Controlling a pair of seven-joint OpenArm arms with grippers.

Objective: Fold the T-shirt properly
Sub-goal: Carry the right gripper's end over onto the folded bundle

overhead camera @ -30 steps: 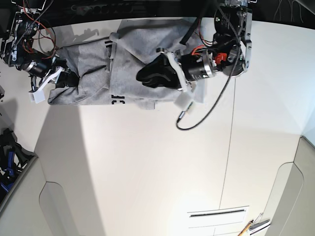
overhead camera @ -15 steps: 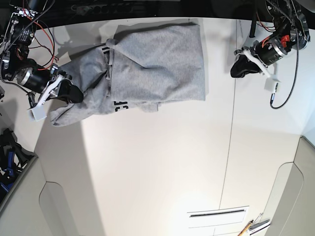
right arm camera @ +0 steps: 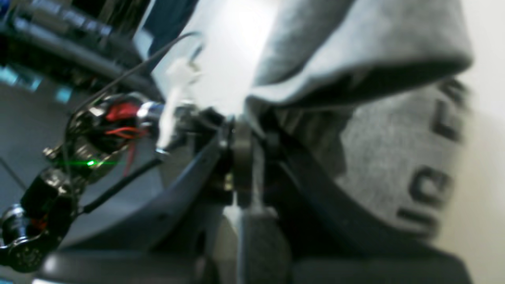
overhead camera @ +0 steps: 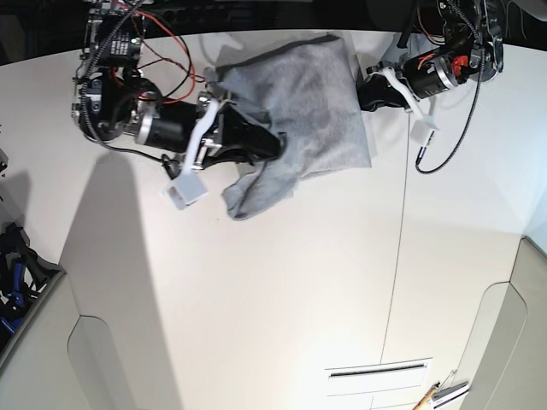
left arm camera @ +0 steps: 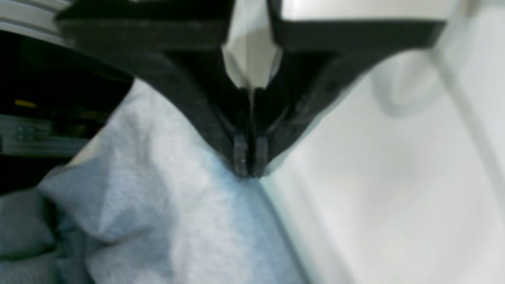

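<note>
The light grey T-shirt [overhead camera: 316,94] lies bunched at the table's far middle, with a lower flap hanging toward me. My right gripper [overhead camera: 272,147] is shut on a fold of it, carried over the shirt's body. In the right wrist view the gripper [right arm camera: 246,138] pinches grey fabric [right arm camera: 355,47], and black lettering [right arm camera: 430,189] shows below the fold. My left gripper [overhead camera: 366,92] is at the shirt's right edge. In the left wrist view this gripper [left arm camera: 249,167] has its jaws together on the fabric's edge [left arm camera: 158,205].
The white table [overhead camera: 256,299] has a seam [overhead camera: 397,256] running front to back. A black cable [overhead camera: 444,145] loops from the left arm. A dark bin [overhead camera: 17,273] stands at the left edge. Tools [overhead camera: 440,395] and a slotted plate [overhead camera: 376,371] lie at the front right.
My right gripper has pulled the shirt's left part rightward over the body, hiding the lettering in the base view. My left gripper has moved left from the bare table to the shirt's right edge.
</note>
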